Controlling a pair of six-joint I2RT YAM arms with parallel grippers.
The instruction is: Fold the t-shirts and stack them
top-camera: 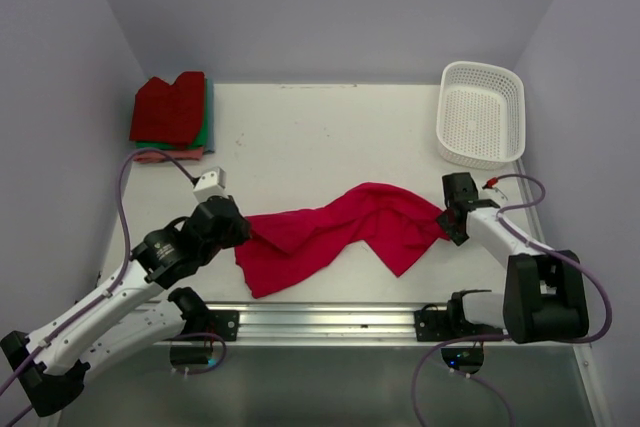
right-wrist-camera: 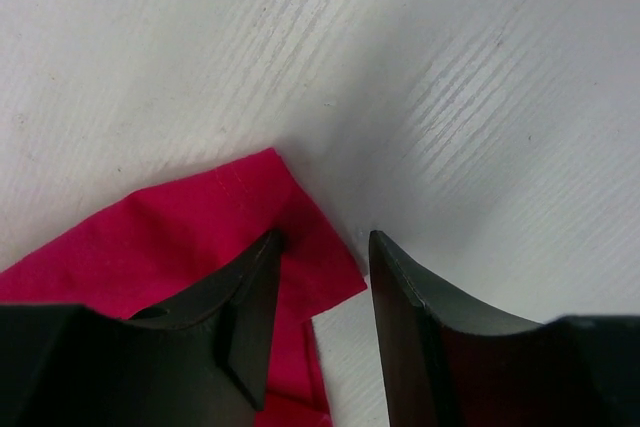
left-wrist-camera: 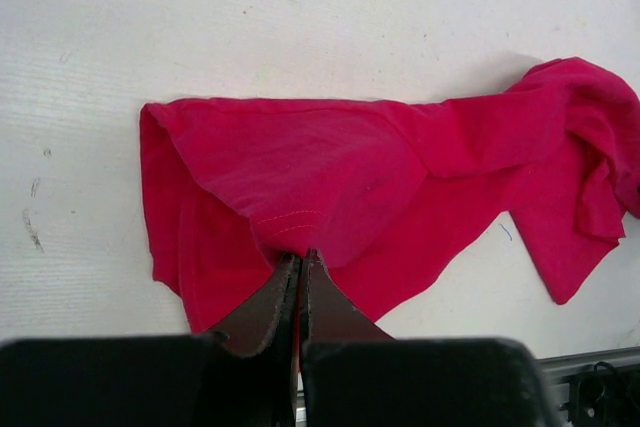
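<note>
Pale lilac walls close in a white bench (top-camera: pixel 300 137), and across its near half a crimson t-shirt (top-camera: pixel 340 232) lies rumpled in a long band, running from one arm to the other. The left tool (left-wrist-camera: pixel 300 259) is pressed together on the shirt's left part, with a stitched hem bunched right at its tips. The cloth fans out from that pinch, so I take it to be the anchor for pulling the shirt flat. The right tool (right-wrist-camera: pixel 325 237) stands spread at the opposite end: one finger sits over a corner of the cloth, the other over bare bench just beside it, and nothing is caught between them. My guess is that it is lined up to take that corner, so both ends can be drawn apart and the creases pulled out before any fold. The shirt is far from flat, with a flap doubled over on the left and a twisted bundle toward the right, so folding proper has not begun on it. At the far left corner sits a stack of folded shirts (top-camera: pixel 168 107), dark red on top with green and salmon edges showing beneath, presumably where this one is meant to end up. A white lattice basket (top-camera: pixel 482 112) stands at the far right corner, apart from the shirt.
</note>
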